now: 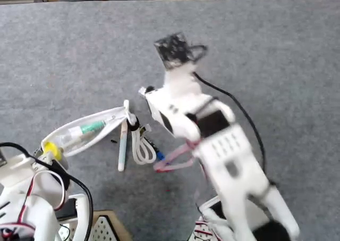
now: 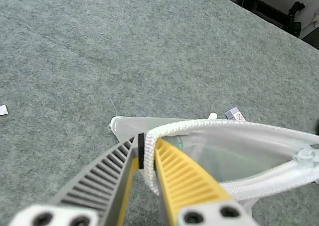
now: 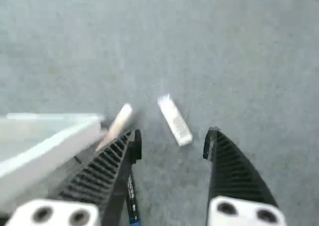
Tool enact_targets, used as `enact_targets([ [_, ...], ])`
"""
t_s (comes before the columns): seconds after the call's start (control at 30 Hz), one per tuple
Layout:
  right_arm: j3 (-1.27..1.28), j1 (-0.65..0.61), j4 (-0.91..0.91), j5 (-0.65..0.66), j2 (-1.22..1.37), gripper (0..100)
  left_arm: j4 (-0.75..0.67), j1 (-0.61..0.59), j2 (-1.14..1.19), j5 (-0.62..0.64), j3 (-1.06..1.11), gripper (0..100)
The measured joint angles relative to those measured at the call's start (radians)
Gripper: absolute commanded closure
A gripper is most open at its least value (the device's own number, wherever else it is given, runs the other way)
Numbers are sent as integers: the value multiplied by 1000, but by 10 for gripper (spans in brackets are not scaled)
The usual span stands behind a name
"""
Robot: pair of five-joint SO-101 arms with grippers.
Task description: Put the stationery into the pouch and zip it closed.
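A clear pouch (image 1: 87,128) with a white zipper lies open, a green-labelled item (image 1: 93,126) inside it. My left gripper (image 2: 142,155) is shut on the pouch's end (image 2: 149,141), near the table's front left. Beside the pouch mouth lie a pale pen (image 1: 122,145), a white looped cord (image 1: 141,146) and a blue-tipped dark pen (image 1: 157,154). My right gripper (image 3: 172,142) hangs open above a small white eraser-like block (image 3: 175,120), with the pale pen (image 3: 115,124) and the pouch's edge (image 3: 50,136) to one side. The right arm (image 1: 183,110) covers the table's middle.
Pink loops (image 1: 175,158) of the right arm's wiring show near the pens. The zipper slider (image 2: 309,155) sits at the pouch's far end. Grey felt stretches bare behind and to both sides. The arm bases stand at the front edge.
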Motion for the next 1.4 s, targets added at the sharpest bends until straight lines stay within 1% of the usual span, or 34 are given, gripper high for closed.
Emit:
enact_targets([
  [0.13, -155, -2, 0, 0, 281, 783, 0, 0, -46, 0, 2, 971],
  [0.37, -473, 0, 0, 0, 746, 784, 0, 0, -46, 0, 2, 971],
  [0.43, -566, 0, 18, -28, 855, 784, 0, 0, -46, 0, 2, 971],
  [0.57, -781, -2, 120, -89, 1065, 784, 0, 0, -46, 0, 2, 971],
  [0.77, -1162, -2, 316, -103, 1366, 784, 0, 0, -46, 0, 2, 971],
  [0.83, -1290, -2, 374, -103, 1455, 804, 0, 0, -46, 0, 2, 971],
  [0.97, -1539, 6, 489, -103, 1606, 918, 0, -2, -46, 0, 2, 971],
  [1.2, -1918, 17, 644, -103, 1807, 925, 0, -2, -46, 0, 2, 971],
  [1.23, -1950, 17, 658, -103, 1824, 930, 0, -2, -46, 0, 2, 971],
  [1.33, -2002, 17, 684, -94, 1849, 990, 0, -2, -46, 0, 2, 971],
  [1.4, -2025, 17, 690, -58, 1850, 979, 0, -2, -46, 0, 2, 971],
])
